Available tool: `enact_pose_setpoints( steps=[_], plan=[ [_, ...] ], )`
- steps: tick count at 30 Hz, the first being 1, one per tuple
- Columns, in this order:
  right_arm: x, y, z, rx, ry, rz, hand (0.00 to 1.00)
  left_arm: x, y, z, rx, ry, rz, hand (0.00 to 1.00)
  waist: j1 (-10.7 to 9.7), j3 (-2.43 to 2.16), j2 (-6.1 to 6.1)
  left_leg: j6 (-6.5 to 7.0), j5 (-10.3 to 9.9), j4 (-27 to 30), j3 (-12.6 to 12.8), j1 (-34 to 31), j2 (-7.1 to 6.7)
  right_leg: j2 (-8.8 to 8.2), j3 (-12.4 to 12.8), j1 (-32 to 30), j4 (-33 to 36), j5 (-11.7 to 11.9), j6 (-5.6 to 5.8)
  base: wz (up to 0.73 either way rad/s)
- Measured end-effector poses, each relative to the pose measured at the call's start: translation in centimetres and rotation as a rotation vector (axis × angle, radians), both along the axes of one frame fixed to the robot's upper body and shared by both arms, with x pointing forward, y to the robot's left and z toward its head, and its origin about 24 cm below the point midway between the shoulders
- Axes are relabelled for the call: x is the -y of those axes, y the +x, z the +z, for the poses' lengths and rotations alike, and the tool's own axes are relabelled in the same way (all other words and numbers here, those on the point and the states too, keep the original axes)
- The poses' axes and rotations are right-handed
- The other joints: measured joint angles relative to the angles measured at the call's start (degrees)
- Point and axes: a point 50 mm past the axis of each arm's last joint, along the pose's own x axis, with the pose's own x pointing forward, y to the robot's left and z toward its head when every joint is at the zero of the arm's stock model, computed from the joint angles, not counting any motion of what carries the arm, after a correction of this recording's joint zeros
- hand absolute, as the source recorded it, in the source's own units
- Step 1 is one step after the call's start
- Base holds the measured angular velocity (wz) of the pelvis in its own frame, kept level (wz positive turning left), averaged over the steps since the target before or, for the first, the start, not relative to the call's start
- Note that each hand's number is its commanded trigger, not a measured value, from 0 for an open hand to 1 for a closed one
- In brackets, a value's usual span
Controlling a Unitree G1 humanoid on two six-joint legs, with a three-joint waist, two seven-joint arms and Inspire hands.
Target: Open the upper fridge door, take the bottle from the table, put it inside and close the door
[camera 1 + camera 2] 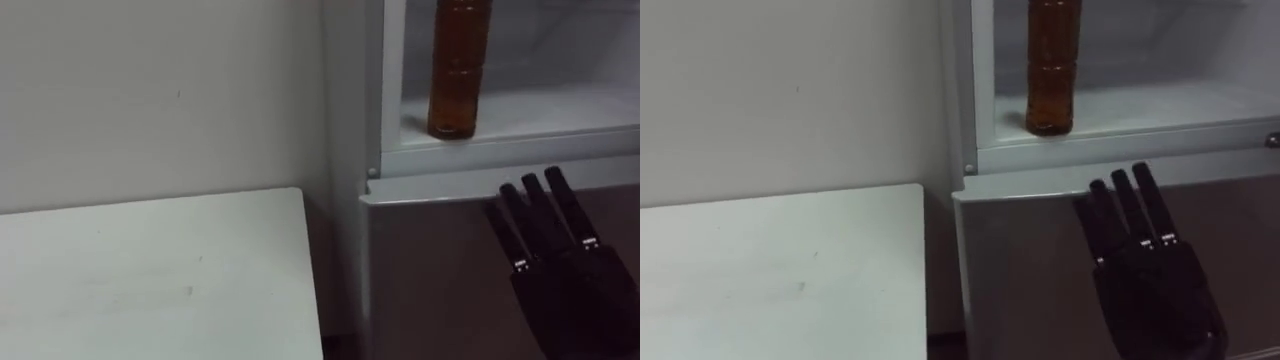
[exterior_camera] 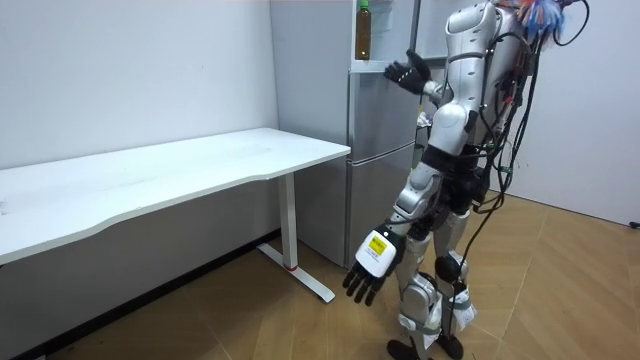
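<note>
A brown bottle (image 1: 459, 70) stands upright near the front left corner of the open upper fridge compartment (image 1: 560, 115), also seen as the bottle (image 1: 1051, 65) and bottle (image 2: 363, 30). My right hand (image 1: 565, 255) is open, fingers straight and pointing up, held below the shelf in front of the lower fridge door (image 1: 430, 270) and apart from the bottle; it shows as right hand (image 1: 1145, 260) and right hand (image 2: 408, 72). My left hand (image 2: 372, 262) hangs open at my side near the floor. I stand facing the fridge.
A white table (image 1: 150, 270) stands against the wall just left of the fridge, its right edge close to the fridge side; the table (image 2: 180, 170) stretches toward the room view's left. Wooden floor lies behind me.
</note>
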Motion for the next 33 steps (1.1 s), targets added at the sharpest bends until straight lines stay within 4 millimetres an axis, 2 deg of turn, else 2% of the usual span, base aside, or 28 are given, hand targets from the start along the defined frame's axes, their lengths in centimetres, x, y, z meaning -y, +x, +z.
enact_pose_setpoints(
  steps=[2,5,10,14,19,27,29,33],
  plan=[
    [0.5,0.0,-1.0,-0.022,0.026,-0.013,0.00,0.0,0.3,0.0,0.011,-0.004,-0.004,0.00,-0.3,0.06,0.07,0.00,0.0,0.0,0.0,0.1,0.00,0.02,0.0,0.3,0.0,0.0,0.00,0.00],
    [1.4,-0.2,-3.6,-0.111,0.048,-0.047,0.00,0.1,0.9,0.0,0.038,-0.016,-0.009,0.00,-0.9,0.14,-0.04,-0.02,0.0,-0.2,0.1,0.6,0.00,0.04,0.0,0.6,0.0,0.0,0.03,0.00],
    [3.0,-3.2,-9.0,-0.338,0.087,-0.121,0.00,0.0,1.2,0.1,0.071,-0.020,0.005,0.00,-1.5,0.20,-0.23,-0.02,0.0,-0.8,0.5,0.4,-0.03,0.02,0.3,0.1,0.0,-0.1,0.09,-0.03],
    [3.8,-5.0,-11.7,-0.454,0.130,-0.176,0.00,0.0,0.6,0.1,0.065,-0.007,0.008,0.00,-1.8,0.18,-0.47,-0.02,0.0,-1.0,1.0,0.2,-0.02,0.08,0.8,-0.5,0.1,-0.1,0.09,-0.07],
    [4.1,-8.6,-16.8,-0.684,0.178,-0.269,0.00,0.3,0.7,0.1,0.089,0.032,0.022,0.00,-1.6,0.05,-2.43,-0.03,0.0,-1.5,1.2,1.0,-0.04,0.13,1.0,0.0,0.0,-0.1,0.10,0.00],
    [4.1,-10.9,-19.0,-0.849,0.207,-0.348,0.00,0.8,0.3,0.0,0.096,0.048,0.059,0.00,-2.2,0.29,-3.31,0.03,-0.1,-1.5,1.2,1.5,-0.10,0.06,1.1,0.5,-0.4,-0.1,0.17,-0.01],
    [4.5,-11.3,-19.4,-0.888,0.208,-0.382,0.00,0.7,0.2,0.0,0.095,0.054,0.063,0.00,-2.9,0.17,-3.44,0.03,-0.1,-1.5,1.1,1.6,-0.13,0.03,0.8,0.7,-0.5,-0.1,0.18,0.05],
    [6.5,-13.9,-20.4,-1.039,0.209,-0.535,0.00,0.3,-0.7,0.2,0.082,0.088,0.095,0.00,-4.0,0.16,-3.65,-0.07,-0.2,-1.5,1.0,2.2,-0.13,0.03,0.6,1.6,-0.8,-0.4,0.25,0.03]
  ],
)
